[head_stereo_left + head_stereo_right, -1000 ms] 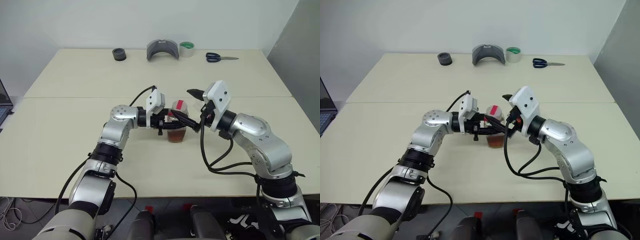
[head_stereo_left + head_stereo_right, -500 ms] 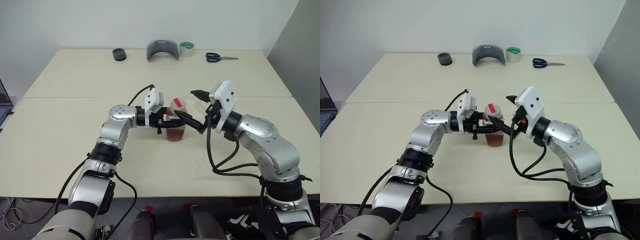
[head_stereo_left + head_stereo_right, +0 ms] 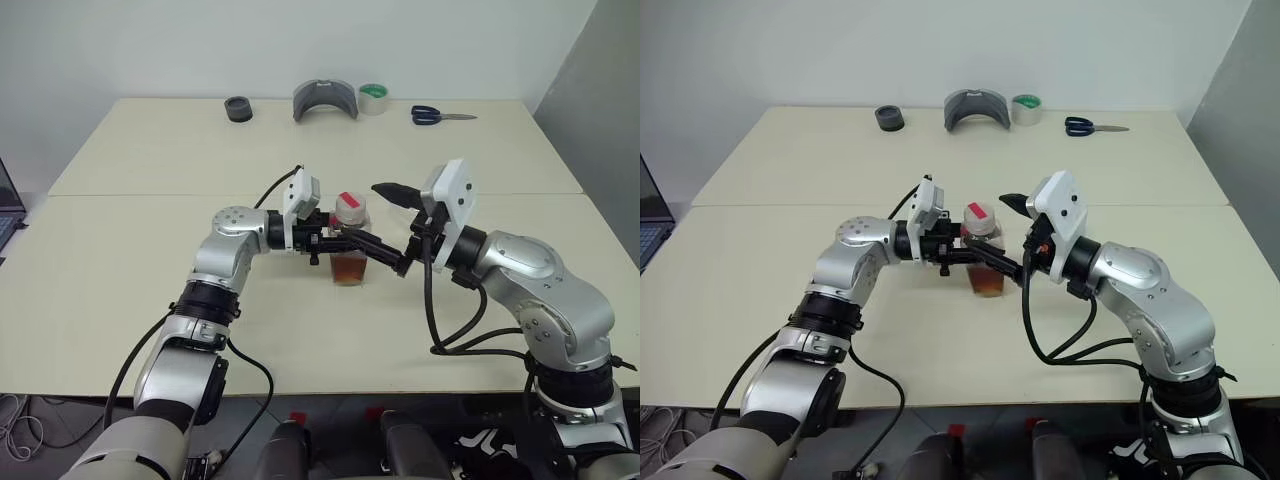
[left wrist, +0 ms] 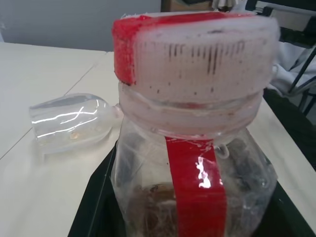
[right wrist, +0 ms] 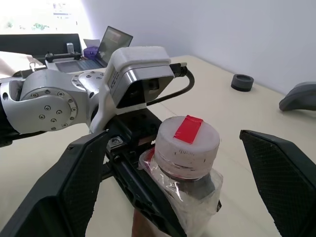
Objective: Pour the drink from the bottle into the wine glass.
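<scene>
Left eye view: our right claw [image 3: 398,228], spread wide, has backed slightly from the capped bottle [image 3: 349,244] our left claw [image 3: 325,241] clamps, so uncapping remains undone.

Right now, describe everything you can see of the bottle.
The bottle is small, clear plastic, with a wide neck and crinkled walls. Its white ribbed cap is on, with a red strip across the top; a red strip also runs down the side. Reddish-brown drink fills the lower part. It is held upright above the middle of the cream table, clamped by the left gripper. The right gripper stands open either side of the cap without touching.
</scene>
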`<state>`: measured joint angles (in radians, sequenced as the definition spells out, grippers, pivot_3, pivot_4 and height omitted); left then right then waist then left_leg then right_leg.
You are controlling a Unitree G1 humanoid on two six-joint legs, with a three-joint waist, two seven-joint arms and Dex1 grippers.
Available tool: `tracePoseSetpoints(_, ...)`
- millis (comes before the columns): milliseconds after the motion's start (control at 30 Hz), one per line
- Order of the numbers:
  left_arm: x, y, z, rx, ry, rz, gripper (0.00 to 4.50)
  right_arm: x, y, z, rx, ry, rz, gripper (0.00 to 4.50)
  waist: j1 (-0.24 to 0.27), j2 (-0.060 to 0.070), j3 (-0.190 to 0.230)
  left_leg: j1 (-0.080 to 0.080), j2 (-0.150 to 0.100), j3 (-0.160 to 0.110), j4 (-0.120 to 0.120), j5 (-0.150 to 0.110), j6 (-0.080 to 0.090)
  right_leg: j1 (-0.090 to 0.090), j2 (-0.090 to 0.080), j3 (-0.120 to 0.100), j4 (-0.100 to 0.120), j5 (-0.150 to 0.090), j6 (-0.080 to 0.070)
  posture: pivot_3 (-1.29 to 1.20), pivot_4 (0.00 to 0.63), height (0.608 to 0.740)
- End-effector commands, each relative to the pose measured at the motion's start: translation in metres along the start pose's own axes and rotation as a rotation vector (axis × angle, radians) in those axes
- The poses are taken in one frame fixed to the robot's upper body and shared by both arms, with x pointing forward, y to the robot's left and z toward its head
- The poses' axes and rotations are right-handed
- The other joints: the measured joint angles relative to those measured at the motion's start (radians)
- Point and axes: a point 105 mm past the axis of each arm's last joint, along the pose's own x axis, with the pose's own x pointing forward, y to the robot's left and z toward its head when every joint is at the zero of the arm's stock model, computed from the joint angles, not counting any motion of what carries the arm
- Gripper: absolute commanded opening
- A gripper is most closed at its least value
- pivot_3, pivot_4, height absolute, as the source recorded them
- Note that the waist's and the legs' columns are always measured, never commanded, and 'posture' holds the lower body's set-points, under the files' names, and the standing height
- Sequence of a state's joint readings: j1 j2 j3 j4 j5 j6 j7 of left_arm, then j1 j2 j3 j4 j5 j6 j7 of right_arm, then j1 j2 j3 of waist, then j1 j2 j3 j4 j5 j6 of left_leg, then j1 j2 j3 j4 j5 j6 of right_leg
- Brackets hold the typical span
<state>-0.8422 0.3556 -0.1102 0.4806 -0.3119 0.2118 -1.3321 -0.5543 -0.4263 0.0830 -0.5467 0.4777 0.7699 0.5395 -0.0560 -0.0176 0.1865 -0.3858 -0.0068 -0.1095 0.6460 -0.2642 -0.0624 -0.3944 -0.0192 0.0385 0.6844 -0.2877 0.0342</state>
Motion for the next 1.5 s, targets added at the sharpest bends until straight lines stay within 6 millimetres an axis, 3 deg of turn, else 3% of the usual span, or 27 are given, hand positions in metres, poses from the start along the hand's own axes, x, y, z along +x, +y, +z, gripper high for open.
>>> tracePoseSetpoints(33,-0.001,0.0,0.019,0.085,-0.023,-0.02,1.73,0.008,-0.003,0.011,-0.065,-0.034,-0.032,4.5,0.0,0.0,0.0,0.0,0.0,0.0,0.0,0.0,0.0,0.0,0.0,0.0,0.0,0.0,0.0,0.0,0.15,0.74)
tracePoseSetpoints(433,-0.002,0.0,0.016,0.1,-0.012,-0.021,1.73,0.022,-0.015,0.004,-0.095,-0.01,-0.096,4.5,0.0,0.0,0.0,0.0,0.0,0.0,0.0,0.0,0.0,0.0,0.0,0.0,0.0,0.0,0.0,0.0,0.15,0.74)
tracePoseSetpoints(1500,-0.002,-0.003,0.012,0.107,0.005,-0.026,1.73,0.003,-0.021,0.002,-0.011,-0.001,-0.137,4.5,0.0,0.0,0.0,0.0,0.0,0.0,0.0,0.0,0.0,0.0,0.0,0.0,0.0,0.0,0.0,0.0,0.15,0.74)
